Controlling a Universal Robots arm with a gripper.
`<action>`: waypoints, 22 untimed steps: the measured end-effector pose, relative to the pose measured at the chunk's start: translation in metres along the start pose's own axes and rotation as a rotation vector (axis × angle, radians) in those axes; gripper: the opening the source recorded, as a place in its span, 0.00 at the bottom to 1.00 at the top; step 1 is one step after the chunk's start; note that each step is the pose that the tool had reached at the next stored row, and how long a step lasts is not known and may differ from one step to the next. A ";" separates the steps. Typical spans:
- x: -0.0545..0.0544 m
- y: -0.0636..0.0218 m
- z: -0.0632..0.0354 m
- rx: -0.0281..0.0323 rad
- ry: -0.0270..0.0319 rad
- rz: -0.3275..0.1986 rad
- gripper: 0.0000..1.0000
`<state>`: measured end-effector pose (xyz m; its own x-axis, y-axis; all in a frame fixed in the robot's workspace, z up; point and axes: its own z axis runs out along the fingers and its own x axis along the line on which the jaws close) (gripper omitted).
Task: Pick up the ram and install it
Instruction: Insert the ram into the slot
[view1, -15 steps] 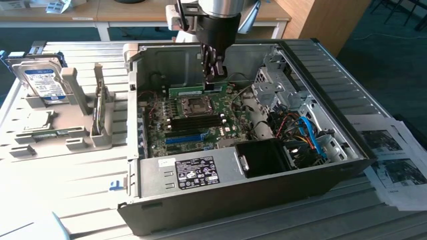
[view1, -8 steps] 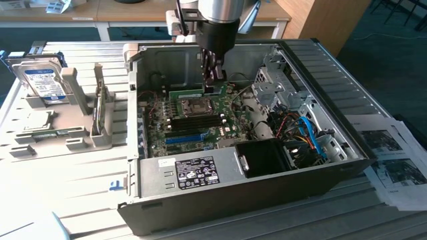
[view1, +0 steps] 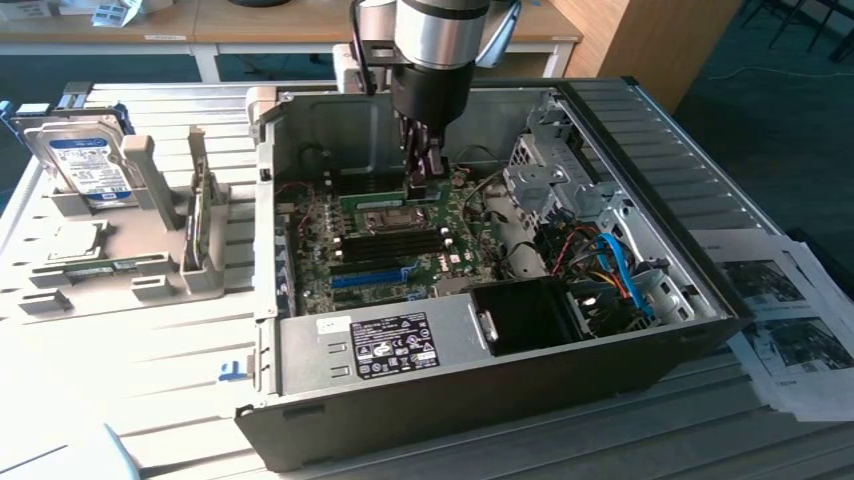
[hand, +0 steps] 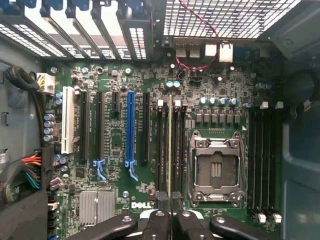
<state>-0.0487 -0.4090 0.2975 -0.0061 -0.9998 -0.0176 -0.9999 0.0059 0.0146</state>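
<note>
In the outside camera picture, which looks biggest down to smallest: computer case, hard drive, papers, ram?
1. computer case, by far.
2. printed papers, though the picture's edge cuts them off.
3. hard drive.
4. ram, a thin green strip held in the pincer.

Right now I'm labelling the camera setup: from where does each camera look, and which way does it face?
Exterior view: off the arm, raised, looking down into the open computer case; the arm and gripper show.
Wrist view: on the wrist, facing down onto the motherboard; the gripper's fingers show.
Shared: the ram held in the gripper, the motherboard.
</note>
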 end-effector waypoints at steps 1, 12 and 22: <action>0.000 0.0000 0.0024 -0.0002 0.0004 0.000 0.12; 0.000 0.0000 0.0030 0.0000 0.0000 0.000 0.12; 0.000 -0.0002 0.0135 0.0000 0.0001 0.000 0.12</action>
<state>-0.0487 -0.4090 0.2840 -0.0062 -0.9998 -0.0175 -0.9999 0.0059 0.0146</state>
